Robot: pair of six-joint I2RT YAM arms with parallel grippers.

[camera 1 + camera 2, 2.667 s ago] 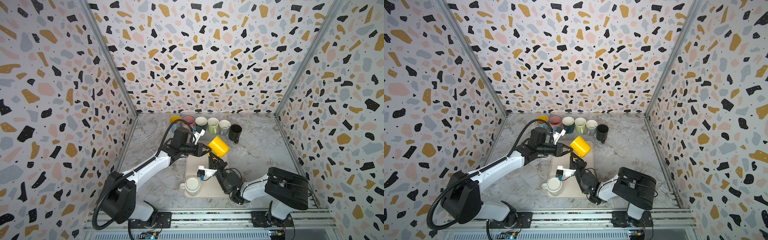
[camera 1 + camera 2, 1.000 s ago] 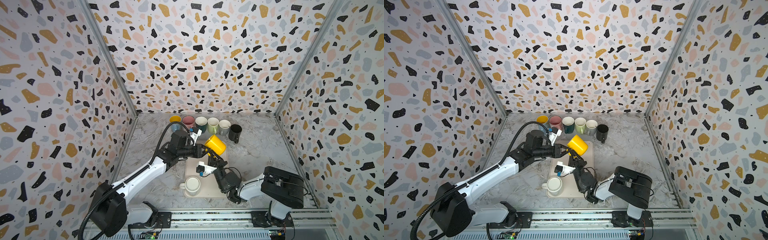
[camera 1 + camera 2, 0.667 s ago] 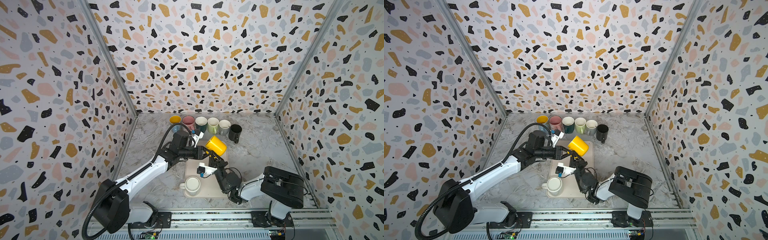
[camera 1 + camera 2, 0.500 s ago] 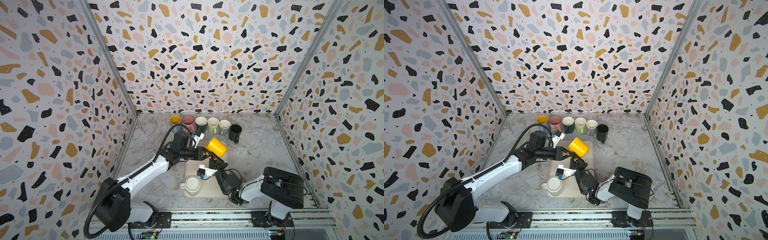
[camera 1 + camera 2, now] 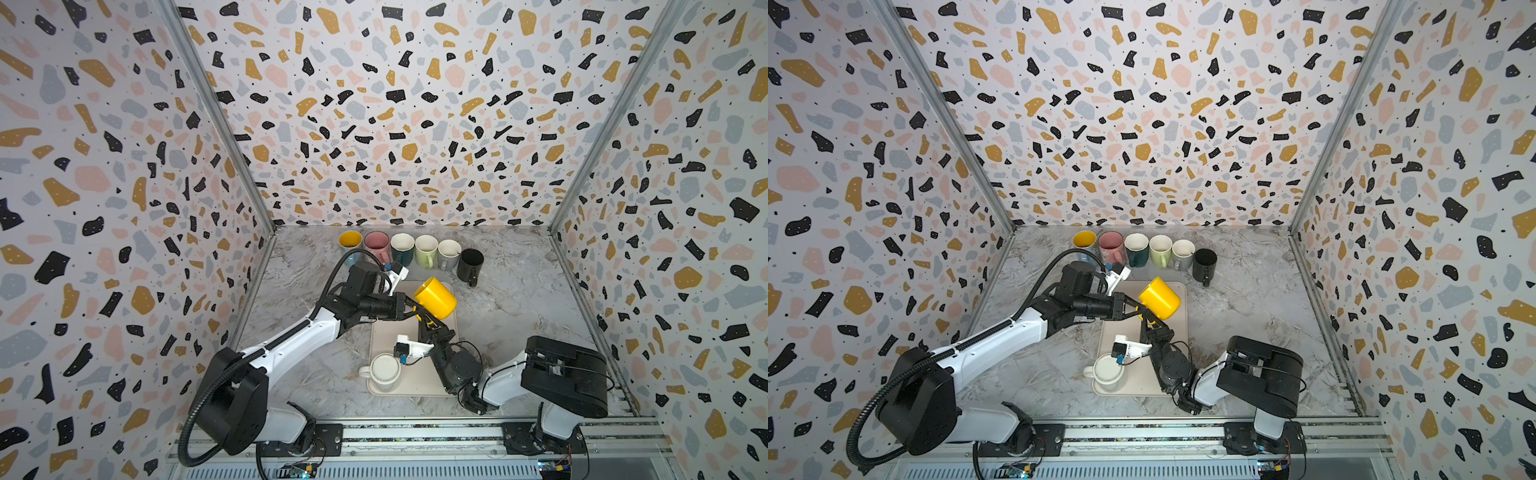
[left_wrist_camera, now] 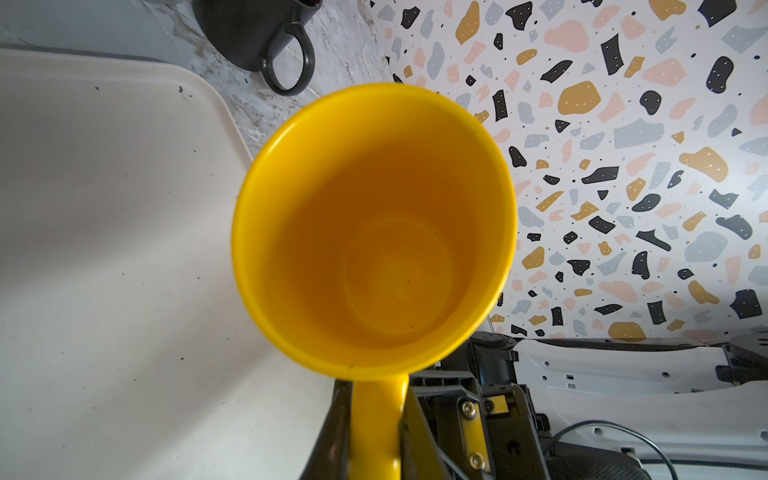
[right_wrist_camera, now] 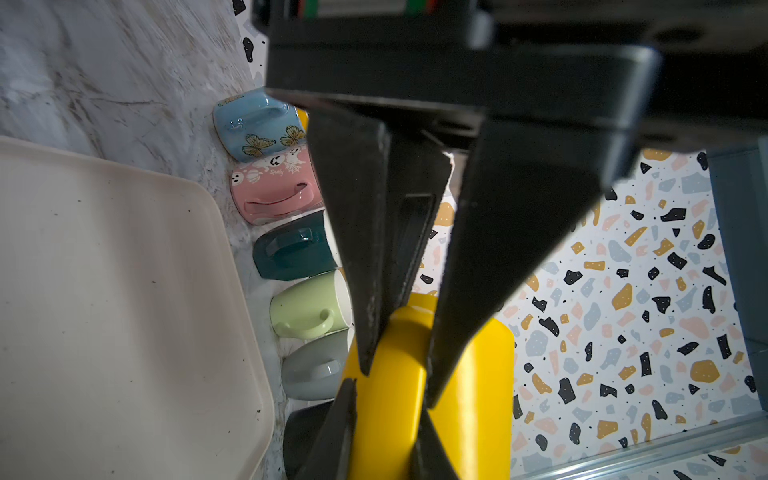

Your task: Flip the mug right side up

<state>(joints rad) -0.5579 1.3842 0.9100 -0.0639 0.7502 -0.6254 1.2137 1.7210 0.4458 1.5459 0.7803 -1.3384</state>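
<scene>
1. Yellow mug (image 5: 436, 298) is off the surface, in the air over the far end of the tray (image 5: 384, 328). The tray lies mid-worktop (image 5: 519, 316), toward the near edge.
2. Attitude: roughly on its side. The left wrist view looks straight into the mouth, and the base points away from that arm. Neither inverted nor upright.
3. Left gripper (image 5: 410, 308): jaws pinched on the mug's handle (image 6: 378, 415), which runs between the fingers in the left wrist view.
4. Right gripper (image 5: 427, 322): reaches up from the tray side. The right wrist view shows its jaws pinched on the same handle, just beside the left pair. Both arms hold the mug at once.
5. Progress (judged): lift done, turn about half done. It reads as a hand-over or regrip partway through the rotation. Cannot tell which arm will keep the mug.
6. Left to do: one gripper releases, the other finishes the rotation until the mouth faces up, sets the base down and lets go.
7. Surroundings:
   - White mug (image 5: 385, 370) sits at the tray's near left corner; which way up it is cannot be told.
   - Row of six mugs (image 5: 411, 249) stands mouths up along the worktop's far edge.
   - Black mug (image 5: 470, 262), at the right end of that row, is nearest the yellow one but apart from it.
8. Risk: two grips share one narrow handle, so an ill-timed release could let the mug swing or drop onto the tray.
</scene>
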